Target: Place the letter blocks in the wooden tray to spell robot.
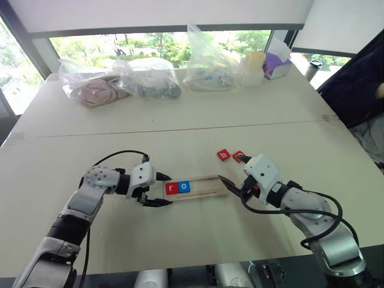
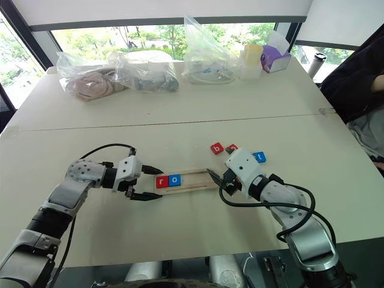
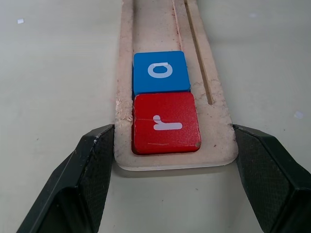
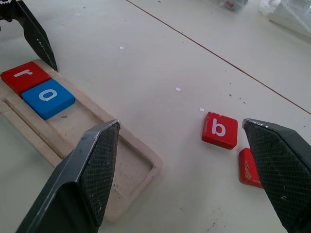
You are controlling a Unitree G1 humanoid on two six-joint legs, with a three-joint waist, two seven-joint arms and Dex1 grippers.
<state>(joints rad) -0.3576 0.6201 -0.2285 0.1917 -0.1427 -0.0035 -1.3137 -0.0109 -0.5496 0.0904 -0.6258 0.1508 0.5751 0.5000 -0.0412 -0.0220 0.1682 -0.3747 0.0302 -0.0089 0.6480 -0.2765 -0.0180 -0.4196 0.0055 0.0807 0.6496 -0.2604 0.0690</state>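
tray: wooden tray (image 1: pixel 195 186) mid-surface, red r block (image 1: pixel 171 188) and blue o block (image 1: pixel 184 186) at its 9 o'clock end | left pincer (image 3: pixel 170 160): clamped across that end | right pincer (image 4: pixel 194 170): spread wide, empty, at the 3 o'clock end | loose: red b block (image 4: pixel 220 129) at 1 o'clock

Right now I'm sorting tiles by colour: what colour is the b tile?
Red b tile, clearest in the right wrist view.

The pale table (image 2: pixel 180 240) carries the wooden tray (image 2: pixel 195 177), three loose letter blocks (image 2: pixel 216 147) just beyond its right end, and (along the far edge) clear plastic bags (image 2: pixel 144 75), containers (image 2: pixel 251 62).
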